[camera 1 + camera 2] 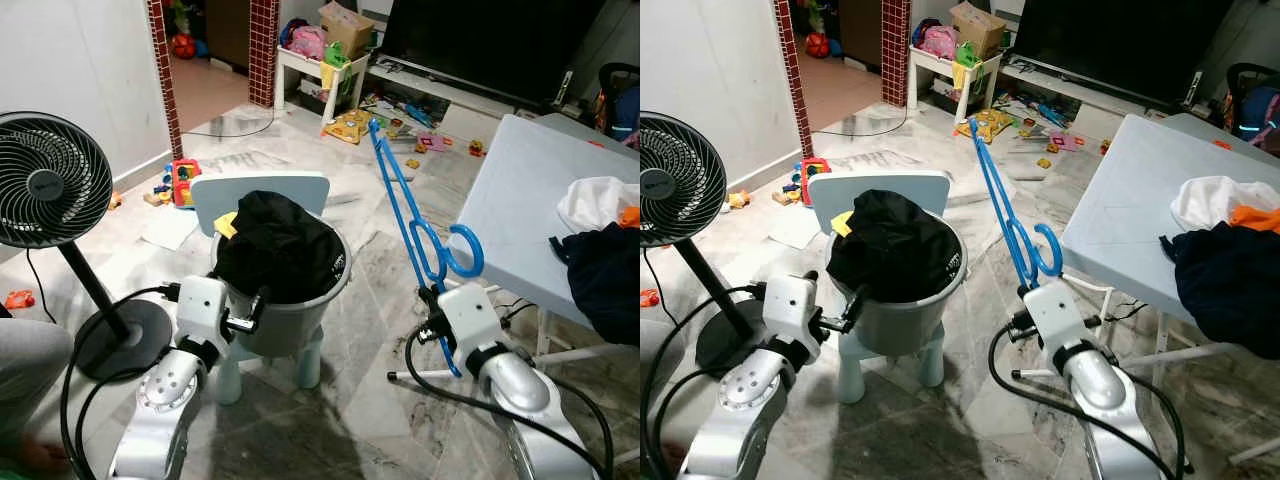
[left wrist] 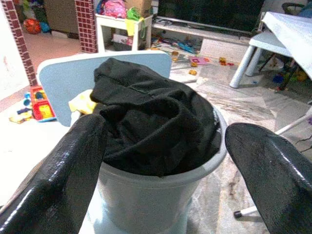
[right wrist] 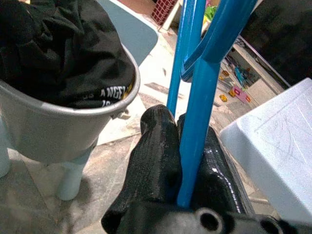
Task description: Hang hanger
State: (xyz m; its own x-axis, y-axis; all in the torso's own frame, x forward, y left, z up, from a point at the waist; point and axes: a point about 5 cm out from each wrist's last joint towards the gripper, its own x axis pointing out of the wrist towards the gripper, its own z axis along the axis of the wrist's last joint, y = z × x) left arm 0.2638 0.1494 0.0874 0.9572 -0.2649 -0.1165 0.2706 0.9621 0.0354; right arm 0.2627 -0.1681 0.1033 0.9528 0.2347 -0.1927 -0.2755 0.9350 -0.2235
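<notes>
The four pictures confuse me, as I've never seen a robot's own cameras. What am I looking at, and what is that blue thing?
The two wide pictures come from the robot's head, looking down at its own silver arms. The two close ones come from cameras on its wrists. The right gripper is shut on a blue hanger, holding it upright. The left gripper is open beside a grey bucket stuffed with black clothing, set on a small pale blue chair. More clothes lie on the pale table to the right. A standing fan is at the left.
</notes>
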